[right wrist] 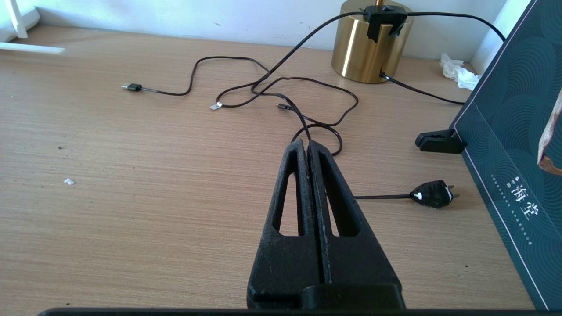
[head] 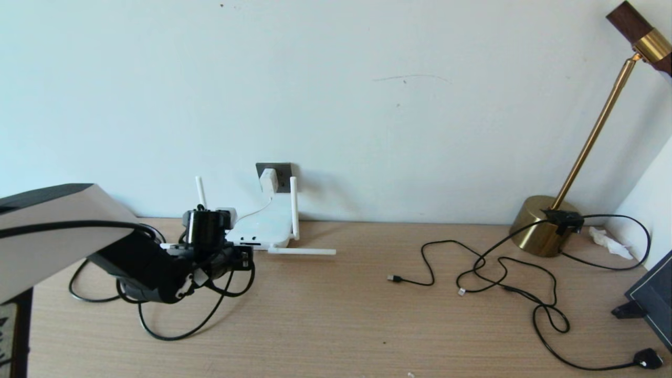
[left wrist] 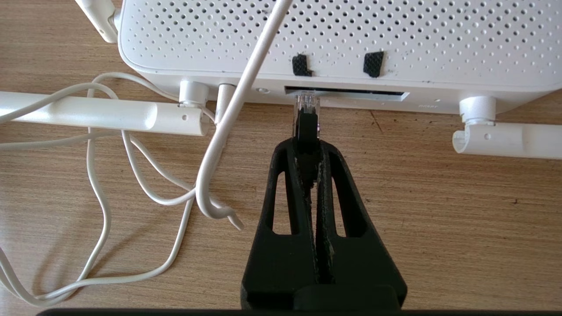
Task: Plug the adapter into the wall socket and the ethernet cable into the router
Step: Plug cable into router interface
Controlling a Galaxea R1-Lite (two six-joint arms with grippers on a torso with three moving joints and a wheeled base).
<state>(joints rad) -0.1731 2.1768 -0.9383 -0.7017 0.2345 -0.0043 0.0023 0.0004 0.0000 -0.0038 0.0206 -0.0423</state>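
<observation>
The white router (head: 262, 227) lies by the wall with its port edge facing me. The white adapter (head: 268, 180) sits in the dark grey wall socket (head: 283, 171), and its thin white cord (left wrist: 99, 188) loops over the table. My left gripper (left wrist: 307, 145) is shut on the black ethernet cable (left wrist: 306, 127). The cable's clear tip (left wrist: 306, 102) is right at the router's (left wrist: 333, 39) dark port slot (left wrist: 364, 92). How deep it sits cannot be seen. The rest of the cable (head: 173, 326) loops behind my left arm (head: 147, 268). My right gripper (right wrist: 306, 142) is shut on nothing, over the right part of the table.
Router antennas (left wrist: 101, 115) (left wrist: 509, 139) lie flat either side of the ports. To the right are a brass lamp base (head: 541, 227), thin black cables with small plugs (head: 395, 279), a black mains plug (right wrist: 432, 193), a dark box (right wrist: 513, 131) and a crumpled tissue (head: 609, 241).
</observation>
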